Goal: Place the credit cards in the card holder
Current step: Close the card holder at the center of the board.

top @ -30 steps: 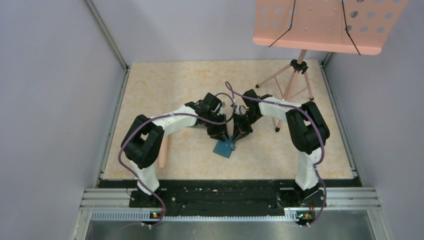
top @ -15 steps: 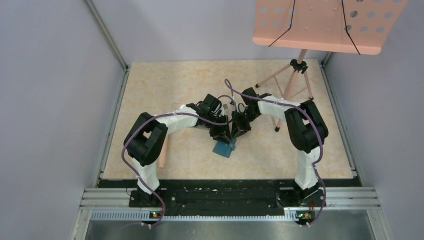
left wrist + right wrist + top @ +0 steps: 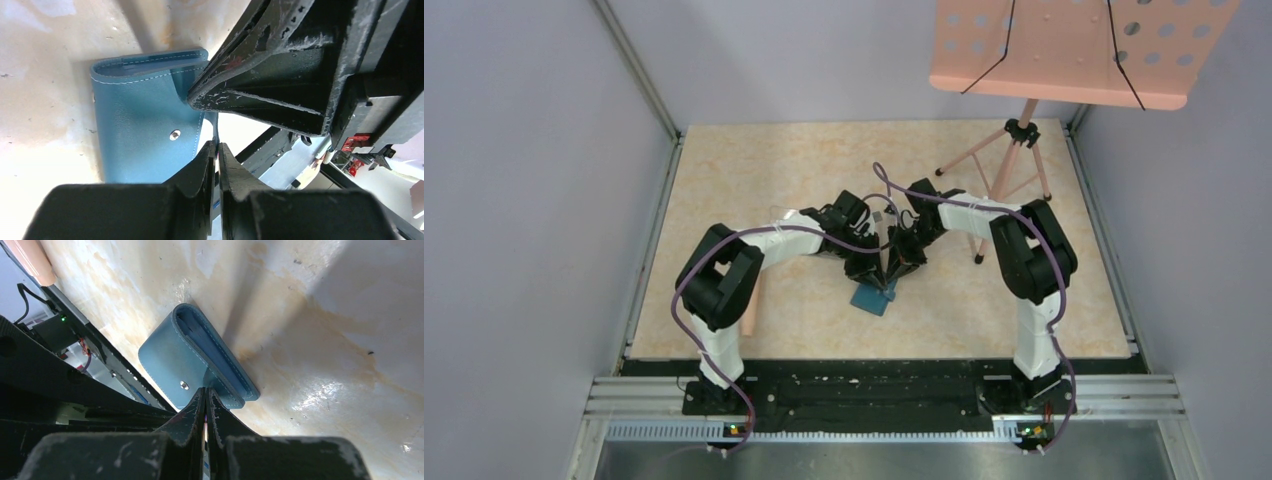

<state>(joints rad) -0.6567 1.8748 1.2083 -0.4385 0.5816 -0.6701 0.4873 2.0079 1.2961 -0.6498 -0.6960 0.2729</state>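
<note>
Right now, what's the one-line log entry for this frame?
wallet on table, flap lifted | left gripper pinching wallet flap | right gripper shut, tip at wallet edge

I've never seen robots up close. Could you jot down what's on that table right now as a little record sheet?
Surface: beige table
Main item: blue wallet, folded, lying on the table between both arms
Left gripper: closed on the wallet's thin edge
Right gripper: shut, tips at the wallet's edge; whether it grips is unclear
Cards: none in view
Background: pink stand, far right
</note>
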